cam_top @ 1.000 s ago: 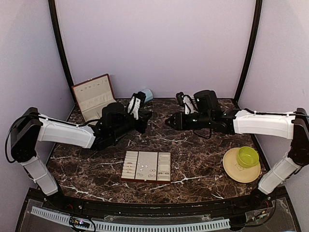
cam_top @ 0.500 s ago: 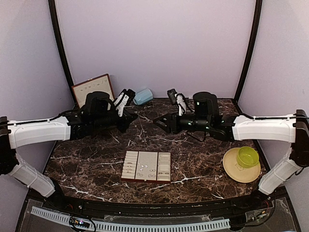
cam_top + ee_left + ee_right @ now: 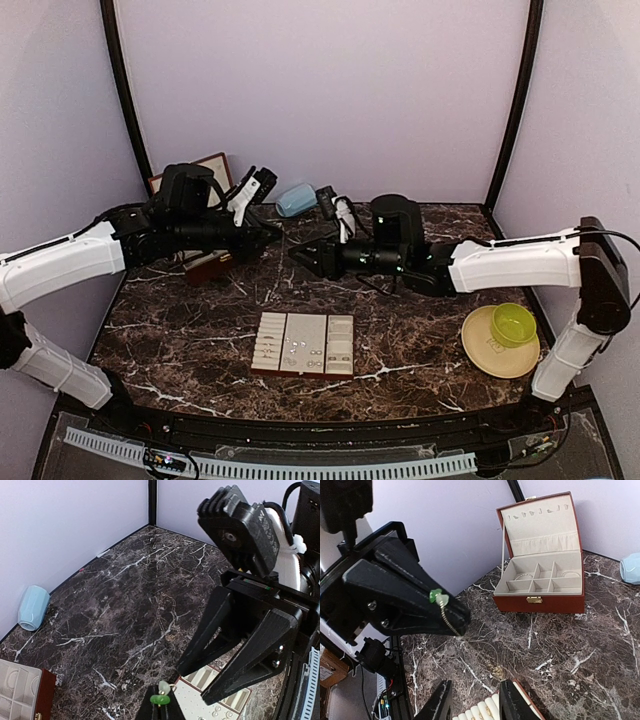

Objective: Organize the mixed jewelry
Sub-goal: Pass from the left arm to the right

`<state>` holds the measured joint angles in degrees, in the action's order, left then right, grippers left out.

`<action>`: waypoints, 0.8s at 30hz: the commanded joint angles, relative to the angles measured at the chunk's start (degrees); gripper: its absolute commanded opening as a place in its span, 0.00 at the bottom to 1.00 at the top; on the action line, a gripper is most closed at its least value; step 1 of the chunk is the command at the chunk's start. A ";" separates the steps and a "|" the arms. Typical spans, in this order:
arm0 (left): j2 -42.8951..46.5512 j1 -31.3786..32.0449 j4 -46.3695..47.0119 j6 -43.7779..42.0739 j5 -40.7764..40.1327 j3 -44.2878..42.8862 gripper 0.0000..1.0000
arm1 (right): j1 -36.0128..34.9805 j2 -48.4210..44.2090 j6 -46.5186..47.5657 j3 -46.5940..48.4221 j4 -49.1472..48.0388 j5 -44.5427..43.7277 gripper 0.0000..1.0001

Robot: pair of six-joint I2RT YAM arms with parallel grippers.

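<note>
Overhead, the left arm reaches in from the left edge, white forearm level, black wrist raised above the dark veined marble table (image 3: 180, 330). Behind that wrist stands a red-brown box (image 3: 540, 582), lid up, its cream lining split into small square slots. The left gripper (image 3: 457, 620) has its jaws pressed together on a thin gold chain (image 3: 449, 621) carrying a small green bead (image 3: 436, 596) and a pale bead. In the right wrist view the chain runs along the black wedge-shaped fingers and hangs off the tip, long axis slanting downward toward the table.

Directly facing it, tip to tip but apart, the right gripper (image 3: 298, 254) has its two black tapered fingers (image 3: 250, 662) spread, with nothing between them. The right arm stretches level across from the right edge.

Below and nearer than both grippers lies a flat cream-lined tray (image 3: 304, 345) in three panels, with tiny shiny rings and earrings (image 3: 310, 352) on it. Beside the right arm's elbow sits a lime-green bowl (image 3: 513, 323) on a tan round plate (image 3: 485, 352).
</note>
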<state>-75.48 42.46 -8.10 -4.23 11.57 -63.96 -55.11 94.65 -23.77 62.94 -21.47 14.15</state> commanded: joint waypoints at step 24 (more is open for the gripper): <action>3.75 -0.70 -4.76 -0.08 4.39 -1.98 0.00 | -0.61 7.98 5.09 11.42 0.64 8.27 0.18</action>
<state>-74.17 42.00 -13.41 -4.38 15.53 -65.34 -55.16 101.91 -19.53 71.66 -19.25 19.40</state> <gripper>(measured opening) 0.038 0.184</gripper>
